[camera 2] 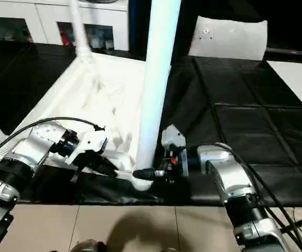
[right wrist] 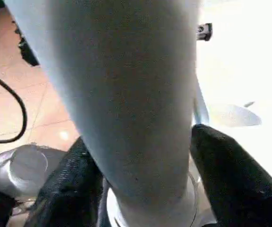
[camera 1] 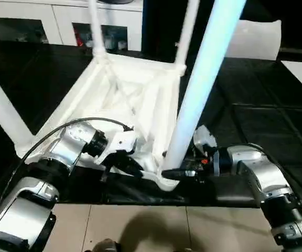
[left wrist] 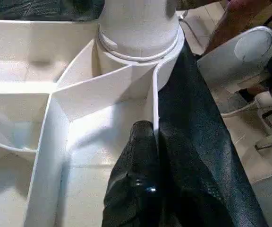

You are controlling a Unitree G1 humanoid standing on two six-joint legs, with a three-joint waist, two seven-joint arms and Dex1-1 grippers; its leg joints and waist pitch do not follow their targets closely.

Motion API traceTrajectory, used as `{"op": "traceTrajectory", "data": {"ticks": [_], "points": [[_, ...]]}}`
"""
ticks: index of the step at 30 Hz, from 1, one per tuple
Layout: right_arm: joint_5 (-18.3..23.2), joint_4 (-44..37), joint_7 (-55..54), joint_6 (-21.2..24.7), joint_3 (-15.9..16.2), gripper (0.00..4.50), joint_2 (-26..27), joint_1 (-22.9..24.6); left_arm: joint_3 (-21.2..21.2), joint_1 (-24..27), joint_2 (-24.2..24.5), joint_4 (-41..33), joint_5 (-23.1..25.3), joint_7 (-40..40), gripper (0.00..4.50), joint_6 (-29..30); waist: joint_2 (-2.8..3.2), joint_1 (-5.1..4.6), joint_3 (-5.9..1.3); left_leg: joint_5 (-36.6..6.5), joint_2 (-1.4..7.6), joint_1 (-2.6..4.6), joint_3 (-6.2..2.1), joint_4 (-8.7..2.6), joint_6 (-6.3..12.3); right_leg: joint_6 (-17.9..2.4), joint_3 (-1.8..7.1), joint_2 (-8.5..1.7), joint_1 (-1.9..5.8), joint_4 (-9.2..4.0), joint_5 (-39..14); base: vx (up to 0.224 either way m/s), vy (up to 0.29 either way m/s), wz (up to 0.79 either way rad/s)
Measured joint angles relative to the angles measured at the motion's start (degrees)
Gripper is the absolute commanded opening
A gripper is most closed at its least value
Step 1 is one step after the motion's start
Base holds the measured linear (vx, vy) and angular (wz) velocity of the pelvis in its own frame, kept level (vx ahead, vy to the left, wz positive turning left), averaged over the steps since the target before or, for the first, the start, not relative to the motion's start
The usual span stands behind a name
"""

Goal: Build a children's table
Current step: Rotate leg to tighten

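Table top (camera 1: 125, 89): flipped ribs-up on the black mat, so everything else hangs off it.
Near leg (camera 1: 203, 79): standing in the top's near corner socket, other legs already up at the far corners.
Tip: I'd push straight down the leg, no wobbling, while the top stays pinned.
Right gripper (camera 1: 185, 172): fingers spread around the near leg's base, hugging both sides.
Left gripper (left wrist: 143, 156): pinched shut on the top's rim wall, just beside that socket.

White table top (camera 1: 135, 100) with ribbed underside, white legs (camera 1: 203, 79). Black cloth (camera 2: 235, 131) with square grid creases under it. Silver forearms (camera 1: 28, 205), black gripper fingers (right wrist: 230, 179). Beige floor tiles (camera 1: 156, 226). White cabinets (camera 1: 62, 21) behind, whitish stiff panel (camera 2: 229, 37).
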Motion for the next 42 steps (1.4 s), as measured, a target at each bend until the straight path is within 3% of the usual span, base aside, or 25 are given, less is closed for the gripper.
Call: {"op": "traceTrajectory", "data": {"ticks": [5, 12, 17, 19, 23, 25, 28, 33, 35, 37, 42], "points": [[0.1, 0.4, 0.9, -0.1, 0.4, 2.14, 0.0, -0.3, -0.2, 0.0, 0.2, 0.0, 0.0, 0.0, 0.0, -0.4, -0.04, -0.02, -0.02, 0.0, 0.02, 0.0, 0.02, 0.0, 0.0, 0.0, 0.0, 0.0, -0.01, 0.02, 0.0, 0.0, 0.0, 0.0], [0.2, 0.3, 0.9, 0.3, 0.4, 2.01, -0.1, -0.3, -0.2, 0.0, 0.2, 0.0, -0.4, 0.0, 0.0, -0.1, -0.11, 0.0, -0.06, 0.0, 0.02, 0.0, 0.02, 0.03, 0.0, 0.0, -0.01, 0.0, -0.01, 0.04, 0.0, 0.0, 0.0, 0.0], [0.5, -2.7, -5.4, 4.2, -1.8, 2.01, 1.7, 1.7, 1.8, 0.0, -1.5, -0.1, -0.5, 3.3, 0.0, 6.5, -0.11, -0.04, -0.06, 0.0, 0.06, 0.09, 0.03, 0.19, -0.03, 0.0, 0.01, 0.0, 0.01, 0.25, 0.0, 0.0, 0.0, 0.0], [-0.5, -2.6, -11.5, 5.0, -3.8, 2.01, 3.7, 2.4, 3.1, 0.0, -2.8, 0.1, 0.1, 8.1, 0.0, 9.2, -0.11, -0.42, -0.06, 0.1, 0.05, 0.21, 0.03, 0.33, -0.08, 0.0, 0.13, 0.0, 0.04, 0.42, 0.0, 0.0, 0.0, 0.0], [-5.1, -1.8, -36.3, 7.8, -11.5, 1.99, 13.0, 2.3, 6.0, -2.1, -10.3, 3.1, 2.0, 24.9, 0.0, 16.7, -0.11, -3.15, -0.07, 0.1, -0.02, 0.37, 0.03, 0.4, -0.24, 0.3, 0.2, -0.06, 0.0, 0.4, -0.2, 0.0, 0.0, 0.0], [-6.1, -1.9, -43.5, 8.9, -13.1, 1.98, 14.8, 1.9, 6.7, -2.4, -13.6, 3.6, 2.0, 29.7, 0.0, 18.9, -0.1, -3.81, -0.11, 0.1, -0.03, 0.45, 0.02, 0.3, -0.24, 0.3, 0.15, -0.07, 0.03, 0.12, -0.2, 0.0, 0.0, 0.0], [-8.2, -1.8, -54.0, 10.0, -15.5, 1.98, 19.1, 0.8, 7.5, -3.4, -17.0, 4.8, 2.3, 36.3, 0.0, 21.4, 0.07, -4.04, -0.23, 0.1, -0.06, 0.57, 0.0, 0.15, -0.24, 0.3, 0.16, -0.05, 0.08, 0.09, -0.1, 0.0, 0.0, 0.0], [-9.8, -0.6, -63.5, 9.2, -17.7, 1.98, 23.2, -0.5, 8.4, -4.2, -20.2, 5.7, 3.0, 42.3, 0.0, 22.5, 0.15, -3.51, -0.28, 0.1, -0.12, 0.58, 0.0, -0.05, -0.2, 0.0, 0.18, -0.03, 0.13, -0.09, 0.2, 0.0, 0.0, 0.0], [-9.9, -0.5, -63.6, 8.7, -17.9, 2.53, 23.3, -0.5, 8.4, -4.2, -20.4, 5.6, 3.3, 42.6, 0.0, 22.5, 0.15, -3.47, -0.28, 0.1, -0.17, 0.58, 0.0, -0.12, -0.12, 0.0, 0.21, -0.05, 0.19, -0.23, 0.4, 0.0, 0.0, 0.0], [-9.9, -0.5, -63.6, 8.6, -17.9, 2.53, 23.6, -0.5, 8.4, -4.2, -20.4, 5.6, 3.5, 42.6, 0.0, 22.5, 0.15, -3.45, -0.28, 0.1, -0.18, 0.59, 0.0, -0.17, -0.12, 0.0, 0.2, -0.05, 0.19, -0.25, 0.4, 0.0, 0.0, 0.0], [-9.6, -2.3, -60.4, 8.1, -17.1, 3.08, 22.3, 1.1, 7.4, -3.8, -19.4, 4.6, 3.9, 41.1, 0.0, 21.1, 0.1, -3.28, -0.25, 0.1, -0.17, 0.56, 0.0, -0.25, -0.13, 0.1, 0.18, -0.04, 0.13, -0.27, 0.4, 0.0, 0.0, 0.0]]}}
